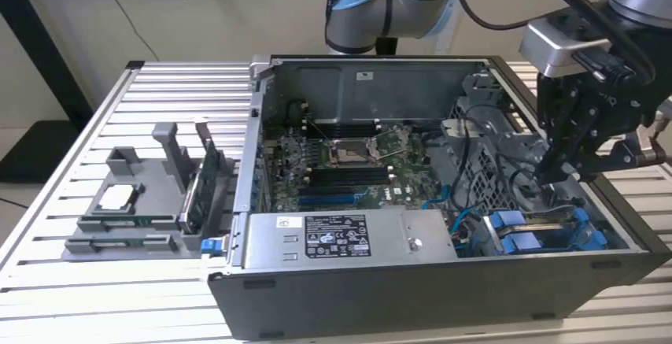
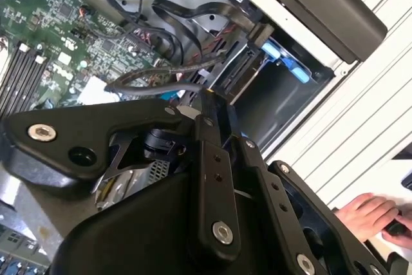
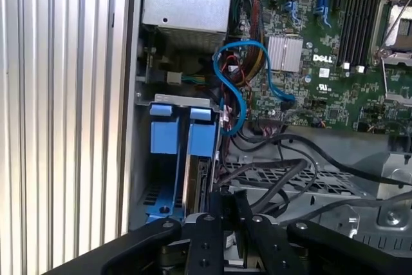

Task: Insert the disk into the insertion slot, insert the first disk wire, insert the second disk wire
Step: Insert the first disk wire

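Disk [image 1: 544, 220] shows as a narrow strip in the insertion slot [image 1: 515, 240], between blue fittings, at the near corner of the open computer case [image 1: 420, 301] on the exterior view's right. We see the gripper [image 1: 548, 172] hanging just above it, jaws drawn together. A power supply [image 1: 347, 238] lies left of the slot, and a grey parts holder [image 1: 137, 202] stands on the slatted table [image 1: 63, 297] further left.

In the second wrist view, black wires [image 2: 154, 85] loop right beside the gripper's tip; whether it pinches one we cannot tell. A person's hand [image 2: 370, 217] shows outside the case.

In the first wrist view, a blue cable [image 3: 232, 94] and more black wires crowd the space beside the slot.
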Controlling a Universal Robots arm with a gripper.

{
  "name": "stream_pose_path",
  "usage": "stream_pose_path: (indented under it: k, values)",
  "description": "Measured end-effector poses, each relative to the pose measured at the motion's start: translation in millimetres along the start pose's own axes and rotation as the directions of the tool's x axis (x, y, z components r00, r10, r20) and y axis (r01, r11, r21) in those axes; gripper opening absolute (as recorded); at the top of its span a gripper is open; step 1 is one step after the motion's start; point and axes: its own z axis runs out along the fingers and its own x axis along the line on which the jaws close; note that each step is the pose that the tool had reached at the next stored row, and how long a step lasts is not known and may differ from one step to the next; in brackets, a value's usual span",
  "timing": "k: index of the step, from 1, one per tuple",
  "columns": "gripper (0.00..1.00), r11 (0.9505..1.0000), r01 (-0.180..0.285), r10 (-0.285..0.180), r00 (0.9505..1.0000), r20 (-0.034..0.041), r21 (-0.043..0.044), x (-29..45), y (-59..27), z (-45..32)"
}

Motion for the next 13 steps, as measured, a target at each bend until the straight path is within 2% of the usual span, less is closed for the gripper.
stream_pose_path:
  k: [8, 13]
  values:
    - [0.19, 0.9998, -0.008, 0.008, 1.0, 0.0008, -0.0185, 6.5, -1.8, 8.8]
    - [0.19, 0.9989, -0.043, 0.043, 0.9991, -0.0019, -0.0204, 8.2, -1.3, 14.2]
